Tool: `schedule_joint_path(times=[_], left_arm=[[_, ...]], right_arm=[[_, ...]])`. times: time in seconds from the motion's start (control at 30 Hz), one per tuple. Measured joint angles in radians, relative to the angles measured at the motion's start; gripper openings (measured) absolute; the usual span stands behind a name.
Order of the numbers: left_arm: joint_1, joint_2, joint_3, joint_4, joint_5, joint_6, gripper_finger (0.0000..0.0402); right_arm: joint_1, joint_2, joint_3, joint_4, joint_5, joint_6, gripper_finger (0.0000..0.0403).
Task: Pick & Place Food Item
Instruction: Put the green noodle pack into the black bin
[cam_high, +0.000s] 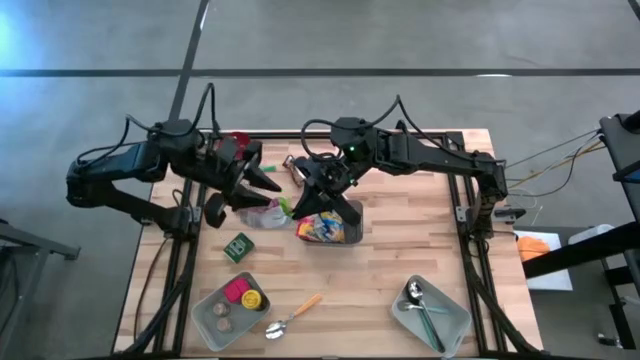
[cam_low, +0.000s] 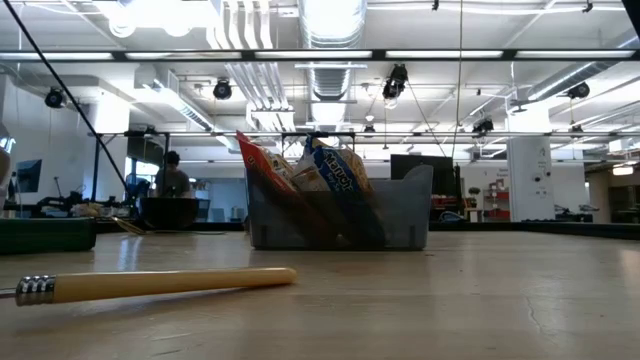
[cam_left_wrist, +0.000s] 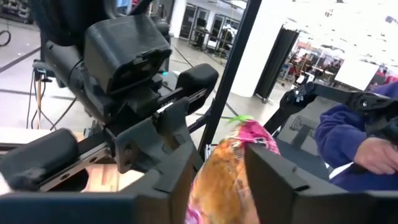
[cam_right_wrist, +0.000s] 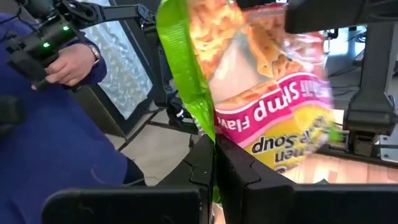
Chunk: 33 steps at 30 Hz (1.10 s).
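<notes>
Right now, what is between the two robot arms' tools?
A pink and green ramen noodle packet. In the high view it stretches between the left tool and the right tool; the right wrist view shows the right tool pinching its green edge.

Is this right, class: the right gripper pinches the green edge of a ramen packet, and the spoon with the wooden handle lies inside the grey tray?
Partly. The right gripper does pinch the ramen packet by its green edge. But the high view shows the spoon lying on the table, beside the grey tray, not inside it.
</notes>
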Motion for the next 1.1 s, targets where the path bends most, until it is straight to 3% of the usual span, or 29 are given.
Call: schedule_joint_path(times=[0.23,0.43,0.87,1.1], left_arm=[[0.006,-0.006,0.0,-0.023,0.001,-0.016,0.0237],[0.028,-0.011,0.0,-0.033,-0.024,-0.027,0.0286],[0.089,-0.037,0.0,-0.106,-0.071,-0.055,0.0324],[0.094,-0.037,-0.001,-0.153,-0.078,-0.055,0.0324]], right_arm=[[0.0,-0.005,0.0,-0.004,0.018,0.002,0.0007],[0.0,-0.012,0.0,-0.029,0.027,0.002,0.0007],[0.0,-0.032,0.001,-0.168,0.095,-0.002,0.0007],[-0.001,-0.034,0.001,-0.328,0.254,0.027,0.0007]])
